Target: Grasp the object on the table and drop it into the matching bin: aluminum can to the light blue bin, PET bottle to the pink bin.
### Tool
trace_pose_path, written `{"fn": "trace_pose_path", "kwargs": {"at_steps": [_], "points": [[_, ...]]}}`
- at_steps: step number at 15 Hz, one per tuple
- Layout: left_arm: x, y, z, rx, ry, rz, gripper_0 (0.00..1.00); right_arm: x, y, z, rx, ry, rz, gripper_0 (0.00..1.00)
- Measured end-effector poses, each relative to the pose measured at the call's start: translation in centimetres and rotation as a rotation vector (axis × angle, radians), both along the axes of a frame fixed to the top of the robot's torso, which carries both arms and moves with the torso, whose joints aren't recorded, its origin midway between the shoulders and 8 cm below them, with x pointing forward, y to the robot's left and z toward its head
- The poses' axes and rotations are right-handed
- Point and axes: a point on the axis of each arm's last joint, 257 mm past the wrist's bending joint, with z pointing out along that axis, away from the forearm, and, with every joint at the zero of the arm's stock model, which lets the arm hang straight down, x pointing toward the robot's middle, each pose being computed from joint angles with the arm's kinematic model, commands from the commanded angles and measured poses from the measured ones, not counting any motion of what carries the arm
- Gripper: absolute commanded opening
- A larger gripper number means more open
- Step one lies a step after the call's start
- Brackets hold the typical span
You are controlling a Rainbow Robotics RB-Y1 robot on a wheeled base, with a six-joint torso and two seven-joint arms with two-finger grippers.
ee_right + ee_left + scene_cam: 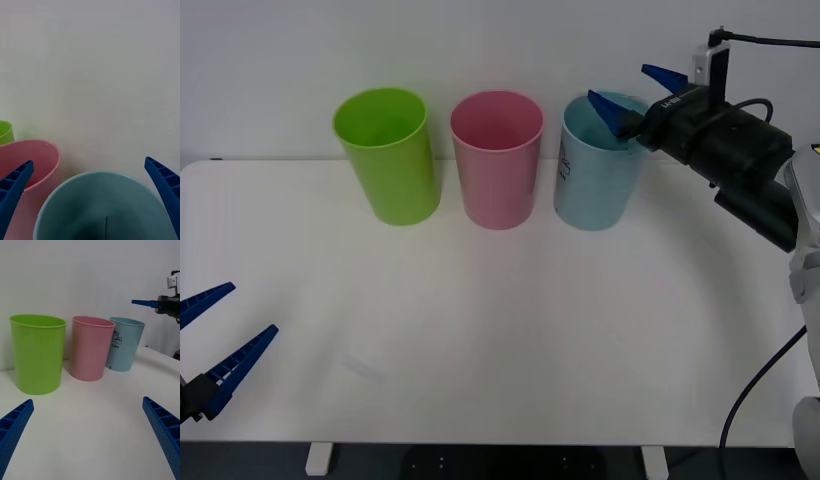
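Left gripper [210, 345] sits nearest, low at the near-left edge of the wide white rectangular tabletop [510, 330], two blue ribbed fingers spread apart, holding nothing, tips aimed toward the bins. From the left wrist view its fingers [15, 427] frame the bin row across bare smooth table.

Three tall round tapered plastic bins stand upright in one row along the far edge of the tabletop, smooth walled, open mouthed. Leftmost of the row: green bin [387, 155]. Middle: pink bin [498, 158], just beside the green one, small gap. Right of the pink bin: light blue bin [595, 170], with black print on its side reading CAN in the left wrist view [116, 341].

Right gripper [632, 92] is raised over the light blue bin's mouth, black arm reaching in from the right, roughly level, fingers pointing left. Its two blue ribbed fingers are apart with nothing between them; one tip hangs over the bin's rim, the other is higher and behind. Right wrist view looks down into the light blue bin [101, 202], fingers [165, 187] wide on either side of it, pink bin rim [37, 150] next to it.

Dark drink can: cannot tell where it is; the inside of the light blue bin is shadowed toward the bottom.

Count: two grippers, three bins, one table.
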Motion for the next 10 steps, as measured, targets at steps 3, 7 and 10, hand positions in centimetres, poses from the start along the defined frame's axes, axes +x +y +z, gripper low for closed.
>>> {"fn": "trace_pose_path", "kwargs": {"at_steps": [3, 7, 10], "points": [[0.0, 0.0, 0.0, 0.0, 0.0, 0.0, 1.0, -2.5, -0.7, -1.1, -0.008, -0.005, 0.017, 1.0], [0.0, 0.0, 0.0, 0.0, 0.0, 0.0, 1.0, -6.5, -1.6, -2.9, -0.032, -0.004, 0.052, 1.0], [0.0, 0.0, 0.0, 0.0, 0.0, 0.0, 1.0, -9.6, -2.2, -4.4, -0.041, 0.006, 0.074, 1.0]]}}
